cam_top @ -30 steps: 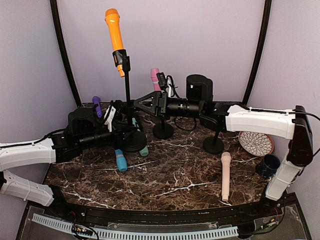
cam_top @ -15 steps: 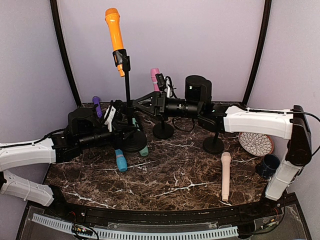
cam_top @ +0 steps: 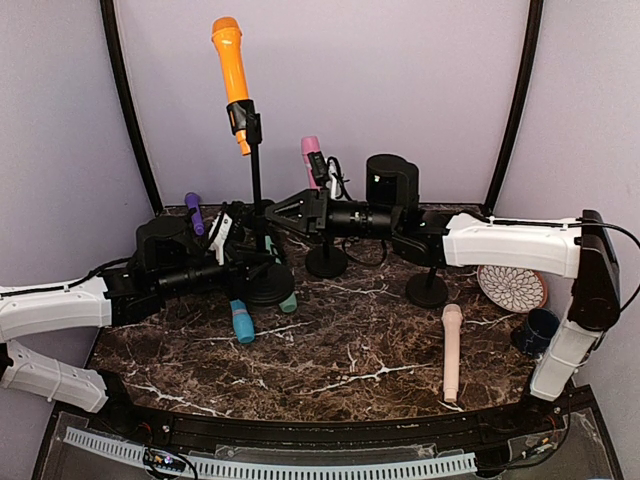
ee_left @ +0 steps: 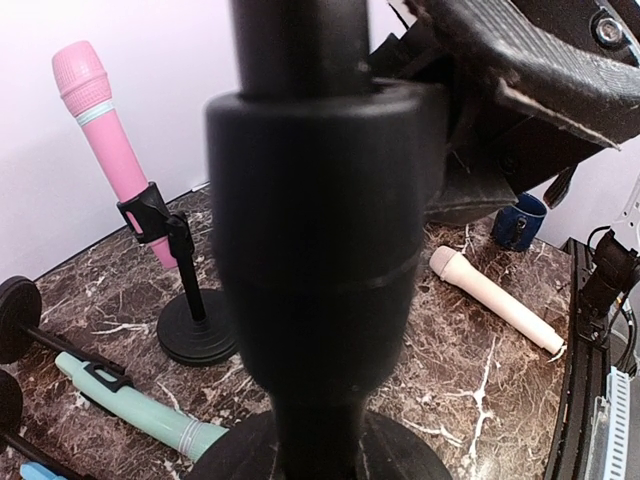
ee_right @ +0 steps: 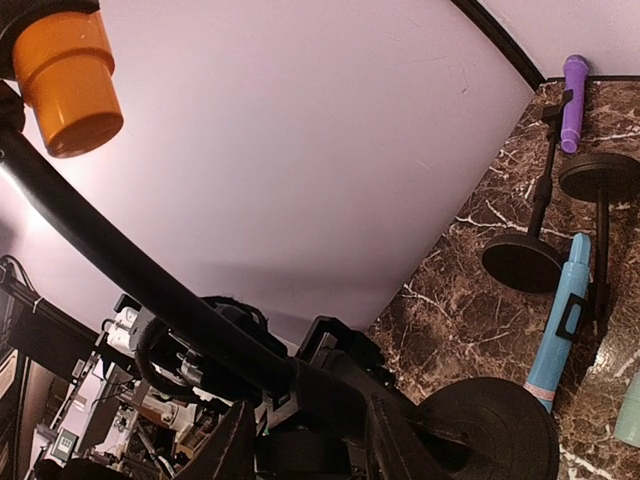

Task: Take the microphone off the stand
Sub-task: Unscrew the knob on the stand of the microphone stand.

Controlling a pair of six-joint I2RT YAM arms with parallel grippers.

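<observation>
**Orange microphone is up on the tall stand**

The orange microphone point(cam_top: 228, 65) sits in the clip at the very top of the tall black stand point(cam_top: 255, 175). It points up and leans a little to the left. The stand's round foot is held up above the dark marble desk point(cam_top: 350, 375), near the back left.

The left gripper point(cam_top: 250, 265) is low down by the foot of the stand. It is closed tight on the bottom part of the pole. In the left wrist view the pole is so close that it fills the middle of the picture.

The right gripper point(cam_top: 268, 212) reaches in from the right, about halfway up the pole. Its two fingers point(ee_right: 235, 445) are partly apart, one on each side of the pole. I cannot tell if they touch it.

A pink microphone point(cam_top: 311, 150) stands in a short stand just behind the right arm. A purple microphone point(cam_top: 193, 212) lies at the far left. A blue microphone point(cam_top: 241, 320) and a pale green microphone point(cam_top: 287, 298) lie flat below the tall stand's foot. A cream microphone point(cam_top: 452, 350) lies on the right. A patterned plate point(cam_top: 512, 286) and a dark blue mug point(cam_top: 540, 330) are at the right edge.
</observation>
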